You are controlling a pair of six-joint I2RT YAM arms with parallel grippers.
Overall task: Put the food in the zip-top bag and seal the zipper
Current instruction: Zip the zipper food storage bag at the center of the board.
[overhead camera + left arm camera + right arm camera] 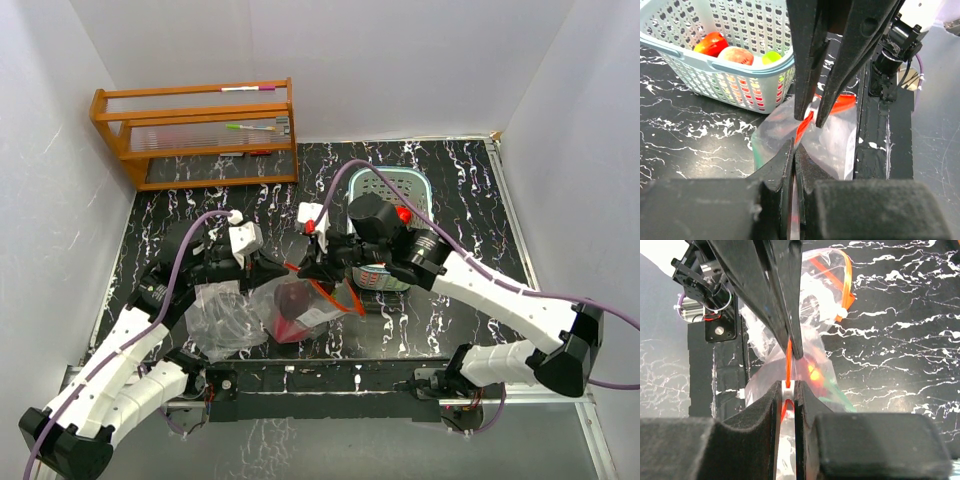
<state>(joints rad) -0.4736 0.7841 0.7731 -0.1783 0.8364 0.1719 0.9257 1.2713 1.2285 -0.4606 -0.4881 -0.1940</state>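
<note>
The zip-top bag (305, 312) hangs from my grippers over the table's middle front with a dark purple-maroon food piece (293, 298) inside. My left gripper (289, 268) is shut on the red-orange zipper (802, 131); its jaws (794, 146) pinch the strip. My right gripper (313, 270) faces it, a short way along the same strip. In the right wrist view it (788, 385) is shut on the zipper's white slider (788, 388). Red and green food glows through the bag (812, 374). More food, red (712, 44) and green (771, 56), lies in the teal basket (740, 80).
The teal basket (395, 183) stands behind the right arm, partly hidden by it. More crumpled clear plastic (225, 322) lies left of the bag. A wooden rack (200, 135) stands at the back left. White walls close in the table.
</note>
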